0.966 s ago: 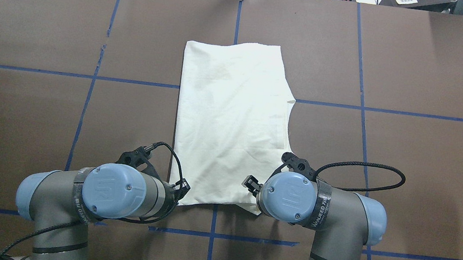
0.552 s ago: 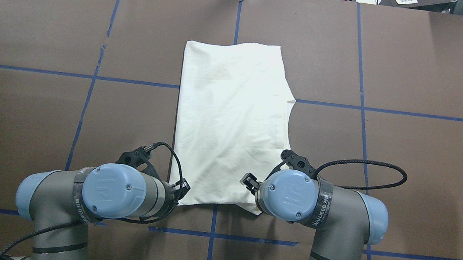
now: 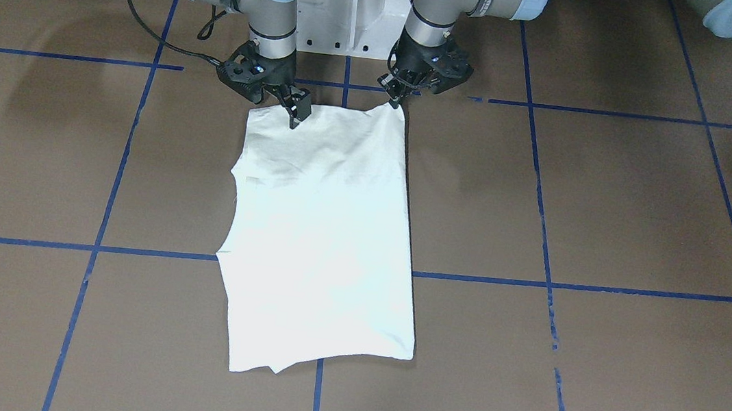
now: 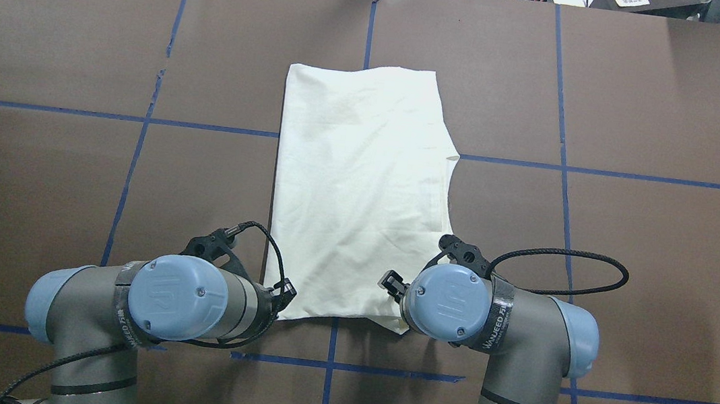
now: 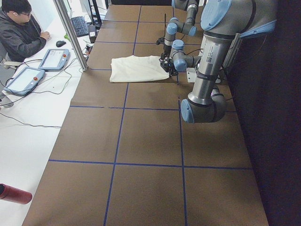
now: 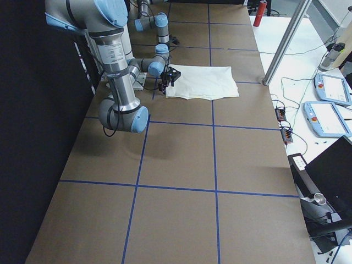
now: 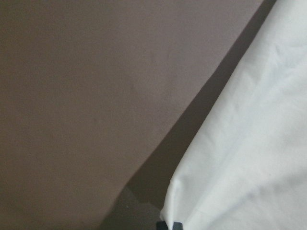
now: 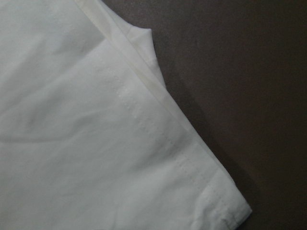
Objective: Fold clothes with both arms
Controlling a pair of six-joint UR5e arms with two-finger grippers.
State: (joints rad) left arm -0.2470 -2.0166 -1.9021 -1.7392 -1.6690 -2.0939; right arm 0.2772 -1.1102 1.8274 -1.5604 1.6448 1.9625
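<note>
The clothes are one cream shirt (image 4: 355,188), folded into a long strip with its plain side up, lying mid-table (image 3: 320,242). My left gripper (image 4: 285,292) is at the strip's near left corner. From the front it (image 3: 395,98) is shut on that corner, which is pulled up a little. The left wrist view shows the raised cloth (image 7: 249,143) casting a shadow. My right gripper (image 4: 391,281) is low over the near right corner, fingers on the cloth (image 3: 295,113). The right wrist view shows only the hemmed corner (image 8: 96,143), but the gripper is wide open.
The brown table cover is marked with blue tape lines (image 4: 331,365). The white pedestal base (image 3: 353,11) stands just behind the grippers. A person (image 5: 21,28) sits at a side desk with tablets, past a metal post (image 5: 70,33). A red bottle (image 5: 14,194) lies off the table.
The right wrist has shifted slightly over the near right corner. The left arm has barely moved, and the shirt lies as before.
</note>
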